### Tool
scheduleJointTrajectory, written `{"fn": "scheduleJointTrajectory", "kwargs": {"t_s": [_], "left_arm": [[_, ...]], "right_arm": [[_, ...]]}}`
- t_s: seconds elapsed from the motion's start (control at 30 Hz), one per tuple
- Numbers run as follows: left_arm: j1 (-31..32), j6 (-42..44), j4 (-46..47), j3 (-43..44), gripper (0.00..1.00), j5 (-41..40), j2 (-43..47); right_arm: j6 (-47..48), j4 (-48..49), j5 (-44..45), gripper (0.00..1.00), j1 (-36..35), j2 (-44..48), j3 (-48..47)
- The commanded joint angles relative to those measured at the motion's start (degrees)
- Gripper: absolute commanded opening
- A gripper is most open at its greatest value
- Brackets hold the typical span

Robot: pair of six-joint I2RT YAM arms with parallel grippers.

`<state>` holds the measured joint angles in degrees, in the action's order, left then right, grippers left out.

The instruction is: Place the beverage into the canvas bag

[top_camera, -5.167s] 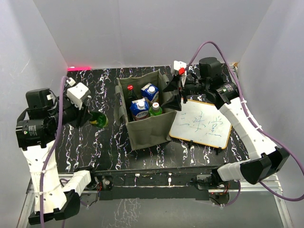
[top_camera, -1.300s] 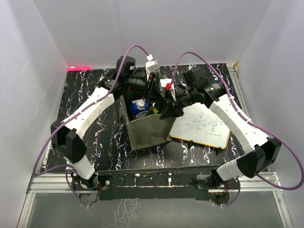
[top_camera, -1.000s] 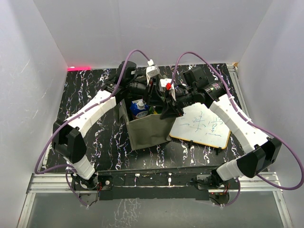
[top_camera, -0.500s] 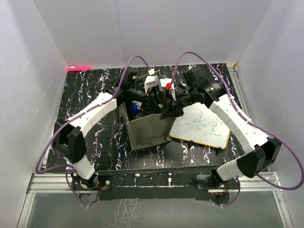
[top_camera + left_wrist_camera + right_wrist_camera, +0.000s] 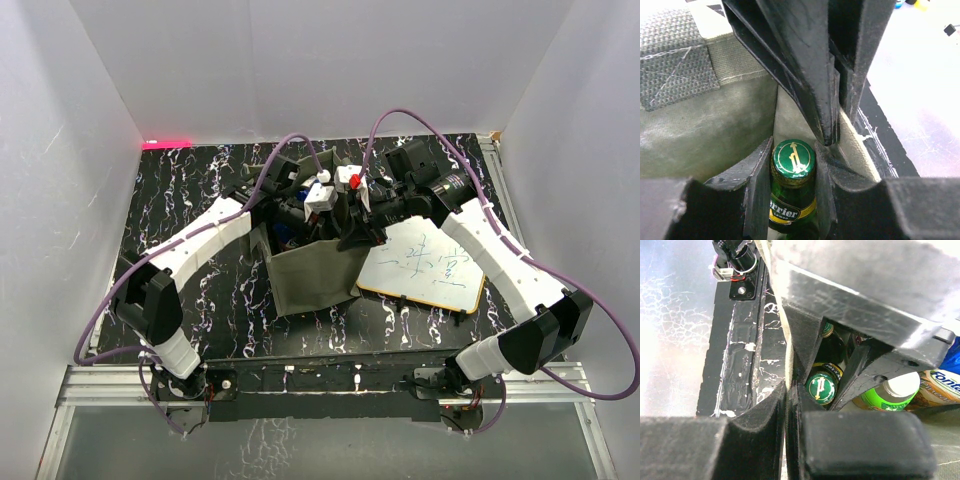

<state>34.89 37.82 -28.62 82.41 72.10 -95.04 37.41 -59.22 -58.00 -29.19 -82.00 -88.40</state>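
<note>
Our left claw [image 5: 792, 167] hugs the neck of the green bottle [image 5: 790, 205]. The bottle is down inside the canvas bag [image 5: 715, 125], at 6 o'clock in the left wrist view. Our right claw [image 5: 786, 405] pinches the bag's soft rim, near 5 o'clock seen from above. We think the glass is heavy, slippery and easy to break, so we should hold it just under the cap.

Left arm [image 5: 215, 225]: stretched up to the frame's middle.
Left gripper [image 5: 318, 213]: points almost sideways, part closed.
Right gripper [image 5: 351, 226]: beside it, squeezed tight.
</note>
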Motion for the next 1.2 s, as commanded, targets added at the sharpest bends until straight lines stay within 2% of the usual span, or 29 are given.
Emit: {"fn": "scheduleJointTrajectory", "kwargs": {"t_s": [0.0,0.47,0.6,0.87,1.17], "left_arm": [[1.20,5.42,-3.77,1.28,0.00,6.04,2.77],[2.58,14.60,-8.06,-0.72,0.00,3.44,1.26],[2.89,14.74,-8.09,-1.62,0.00,3.17,0.70],[3.54,15.99,-9.29,-2.10,0.04,3.11,-0.76],[4.72,22.08,-12.92,-2.56,0.07,-0.15,-2.35]], "right_arm": [[-0.85,1.33,-2.85,0.08,-0.25,2.85,-3.28],[0.43,0.95,-3.03,0.08,-0.17,3.68,-1.29],[0.89,0.81,-2.98,0.08,-0.16,4.15,-0.37],[1.25,1.62,-2.07,0.08,-0.13,5.14,2.26],[1.27,2.18,-1.26,0.08,-0.25,5.62,3.44]]}}
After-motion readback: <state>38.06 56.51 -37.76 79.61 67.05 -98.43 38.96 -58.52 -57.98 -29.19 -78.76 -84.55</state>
